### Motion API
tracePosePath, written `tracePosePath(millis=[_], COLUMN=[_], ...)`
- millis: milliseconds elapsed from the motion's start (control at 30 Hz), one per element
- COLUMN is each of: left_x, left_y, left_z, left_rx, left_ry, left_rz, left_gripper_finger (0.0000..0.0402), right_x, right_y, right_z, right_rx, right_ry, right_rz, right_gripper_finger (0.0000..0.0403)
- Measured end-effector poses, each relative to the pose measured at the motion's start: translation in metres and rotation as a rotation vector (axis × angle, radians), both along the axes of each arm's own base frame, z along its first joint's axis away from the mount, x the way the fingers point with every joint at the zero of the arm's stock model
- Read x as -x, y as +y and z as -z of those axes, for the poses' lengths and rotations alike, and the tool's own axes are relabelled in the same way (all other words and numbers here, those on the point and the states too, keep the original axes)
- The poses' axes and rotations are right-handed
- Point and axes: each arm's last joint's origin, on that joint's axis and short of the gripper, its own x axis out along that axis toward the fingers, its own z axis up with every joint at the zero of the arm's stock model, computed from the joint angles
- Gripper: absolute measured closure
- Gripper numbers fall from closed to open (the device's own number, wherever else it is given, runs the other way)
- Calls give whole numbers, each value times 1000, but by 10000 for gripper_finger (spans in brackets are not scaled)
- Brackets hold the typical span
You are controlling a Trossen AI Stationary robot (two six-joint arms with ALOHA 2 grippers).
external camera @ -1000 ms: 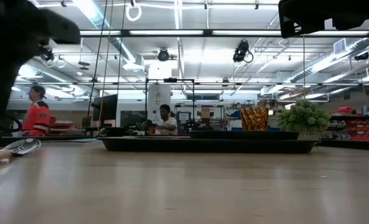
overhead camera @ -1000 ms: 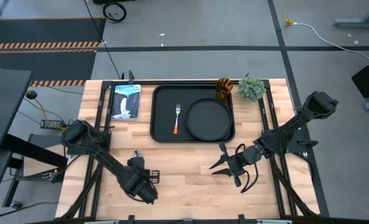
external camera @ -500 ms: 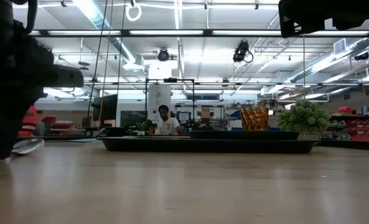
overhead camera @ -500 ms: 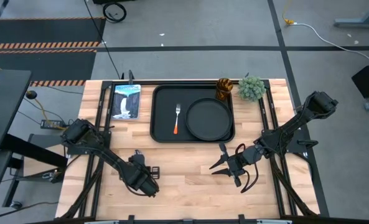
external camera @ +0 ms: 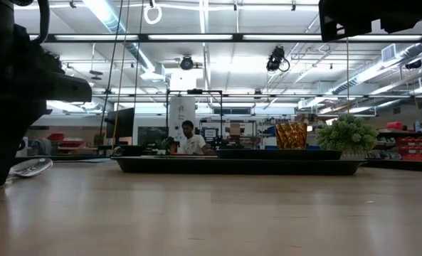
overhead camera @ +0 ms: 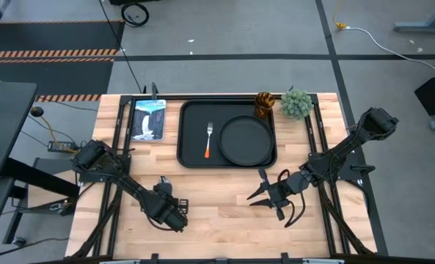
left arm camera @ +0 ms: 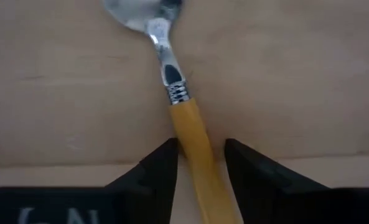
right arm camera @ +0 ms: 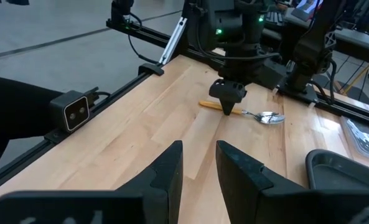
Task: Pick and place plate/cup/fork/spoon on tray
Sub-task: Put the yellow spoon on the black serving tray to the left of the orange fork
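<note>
The spoon [left arm camera: 184, 124], with a silver bowl and a yellow-orange handle, lies flat on the table near its left front; its bowl also shows in the low view [external camera: 31, 167]. My left gripper [left arm camera: 200, 158] is down at the table, open around its handle. The black tray [overhead camera: 191, 158] holds the fork [overhead camera: 209, 139] and the round plate [overhead camera: 245, 141]. The amber cup [overhead camera: 264, 103] stands at the tray's far right corner. My right gripper [overhead camera: 265, 196] is open and empty, near the table's front right. My left gripper has the spoon's yellow-orange handle [left arm camera: 193, 134] between its two fingers, a short way behind the silver neck. The fingers come from above, pointing down, and lie across the handle [right arm camera: 229, 107]. The spoon lies flat on the table, its bowl toward the tray.
A green plant [overhead camera: 296, 104] stands beside the cup at the far right. A blue-white picture card [overhead camera: 148, 119] lies left of the tray. Bare wood lies between the two grippers. People show in the room beyond the table.
My left gripper has come down onto the spoon's handle and shifted a little toward the table's far edge. The spoon still lies on the table.
</note>
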Motion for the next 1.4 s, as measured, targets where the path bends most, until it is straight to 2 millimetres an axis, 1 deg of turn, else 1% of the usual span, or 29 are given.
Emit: tracePosePath(millis=[167,367,467,567,733,800,1033,1133,1200,1300,1400], left_x=[2,2,2,2,1,2,4,1,-1,-10,-22], left_y=[0,0,0,0,0,0,5,12,21,38,62], left_z=[5,5,5,4,-7,-18,-36,-43,-48,-49,-52], left_rx=[10,8,8,10,11,9,-8,-53,-86,-112,-130], left_ry=[-22,-16,-14,-15,-7,-33,-107,-156,-167,-158,-144], left_rz=[87,120,131,134,138,139,134,117,103,104,110], left_gripper_finger=[291,325,334,332,328,329,328,328,328,327,327], right_x=[1,1,1,1,1,1,1,1,1,1,0], right_y=[2,2,2,2,2,2,2,2,2,2,2], right_z=[0,0,0,-1,0,0,0,-1,-1,-2,-3], right_rx=[1,4,3,1,1,1,1,2,0,-4,-4], right_ry=[2,1,-2,-6,-5,-6,-6,-7,-15,-21,-28], right_rz=[-7,-9,-9,-9,-9,-9,-9,-10,-10,-10,-11], right_gripper_finger=[300,300,300,300,300,300,300,300,300,300,300])
